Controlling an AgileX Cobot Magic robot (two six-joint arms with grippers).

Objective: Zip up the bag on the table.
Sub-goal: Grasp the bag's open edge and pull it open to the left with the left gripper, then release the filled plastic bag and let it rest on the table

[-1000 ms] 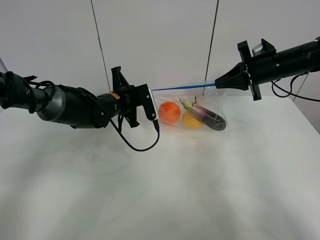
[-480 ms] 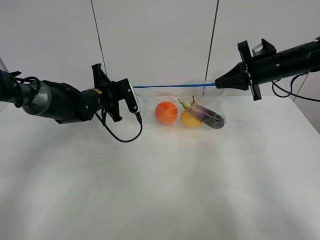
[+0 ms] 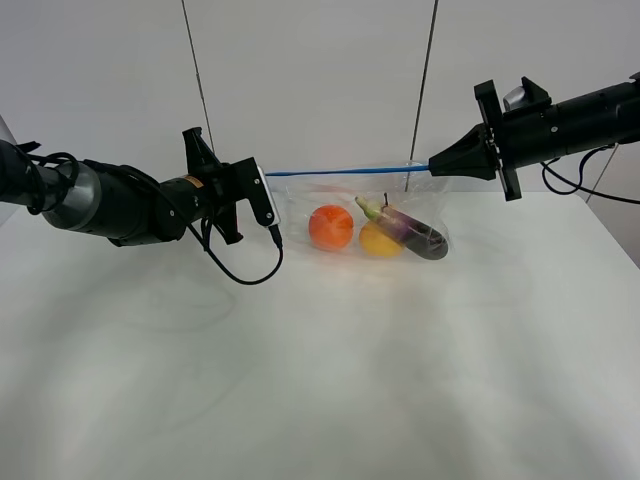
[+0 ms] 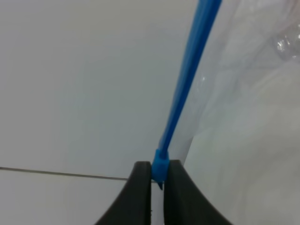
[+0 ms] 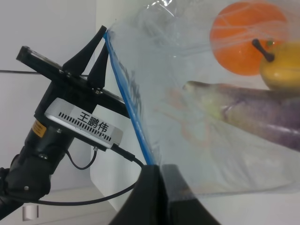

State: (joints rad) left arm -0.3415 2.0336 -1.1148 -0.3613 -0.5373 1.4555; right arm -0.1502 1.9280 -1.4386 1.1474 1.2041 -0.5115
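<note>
The clear bag [image 3: 400, 205] hangs stretched between both grippers above the white table [image 3: 320, 380], with an orange [image 3: 331, 227], a yellow fruit [image 3: 380, 240] and a purple eggplant [image 3: 415, 233] inside. Its blue zipper strip [image 3: 345, 171] runs taut along the top edge. My left gripper [image 3: 268, 174] is shut on the blue slider [image 4: 160, 167] at the strip's left end. My right gripper [image 3: 432, 163] is shut on the strip's right end; the right wrist view shows the strip [image 5: 130, 110] running from its jaws to the left gripper [image 5: 100, 32].
Two thin dark vertical lines [image 3: 424, 75] run down the white back wall behind the bag. A black cable [image 3: 250, 278] loops below the left wrist just above the table. The table's right edge [image 3: 620, 235] lies near the right arm.
My left gripper slid left along the zipper strip, from beside the orange to the strip's far left end, then held still. The right gripper stayed in place.
</note>
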